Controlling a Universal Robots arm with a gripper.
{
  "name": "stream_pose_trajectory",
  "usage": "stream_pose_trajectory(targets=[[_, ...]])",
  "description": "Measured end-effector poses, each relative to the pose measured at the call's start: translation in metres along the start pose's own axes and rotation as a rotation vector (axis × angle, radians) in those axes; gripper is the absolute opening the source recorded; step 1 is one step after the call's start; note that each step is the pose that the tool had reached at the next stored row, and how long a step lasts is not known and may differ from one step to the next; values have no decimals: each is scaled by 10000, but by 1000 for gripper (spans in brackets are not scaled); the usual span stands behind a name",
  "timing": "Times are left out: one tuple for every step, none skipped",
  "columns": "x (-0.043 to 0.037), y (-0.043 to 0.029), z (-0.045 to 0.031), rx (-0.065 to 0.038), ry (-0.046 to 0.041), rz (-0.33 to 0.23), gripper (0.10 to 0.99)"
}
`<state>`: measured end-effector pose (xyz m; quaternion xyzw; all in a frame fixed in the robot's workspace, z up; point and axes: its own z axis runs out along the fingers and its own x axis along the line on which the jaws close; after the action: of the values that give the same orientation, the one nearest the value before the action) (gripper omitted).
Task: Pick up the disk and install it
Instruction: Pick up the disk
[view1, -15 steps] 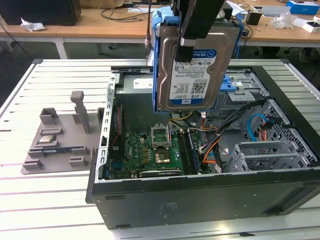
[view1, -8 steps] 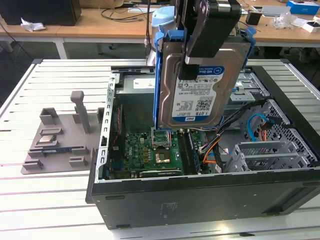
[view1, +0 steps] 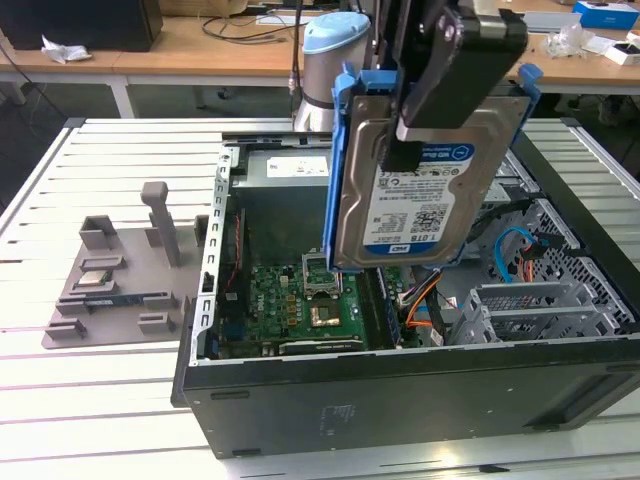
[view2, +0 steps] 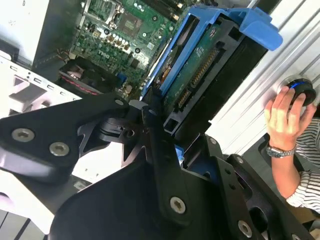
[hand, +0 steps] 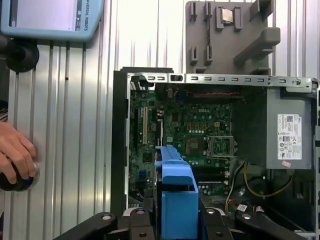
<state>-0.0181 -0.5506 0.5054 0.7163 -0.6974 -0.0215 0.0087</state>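
Gripper (view1: 412, 140) clamped on the disk (view1: 425, 200), upright just above the open computer case (view1: 400, 405). It looks stiff, hefty and knock-sensitive; its rigid sides seem the safest hold.

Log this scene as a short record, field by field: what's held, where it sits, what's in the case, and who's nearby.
held: disk, in blue carrier
jaws: shut on disk
disk position: on edge, in the air above the open case
inside case: motherboard
beside case: grey fixture, at the exterior view's left
person: hand on a round knob
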Motion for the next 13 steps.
stream_pose_trajectory(targets=[[1, -22, -1, -1, 0, 0, 369], [2, -42, -1, -1, 1, 0, 369], [3, -61, -1, -1, 0, 1, 369], [5, -80, -1, -1, 0, 1, 369], [7, -108, -1, -1, -1, 1, 369], [8, -126, 0, -1, -1, 1, 369], [11, -168, -1, -2, -1, -1, 369], [13, -196, 0, -2, -1, 0, 369], [14, -216, 1, -3, -2, 0, 369], [18, -272, 1, -5, -1, 1, 369], [20, -317, 1, -9, -2, 0, 369], [22, -354, 2, -12, -2, 0, 369], [23, -384, 2, -14, -2, 0, 369]])
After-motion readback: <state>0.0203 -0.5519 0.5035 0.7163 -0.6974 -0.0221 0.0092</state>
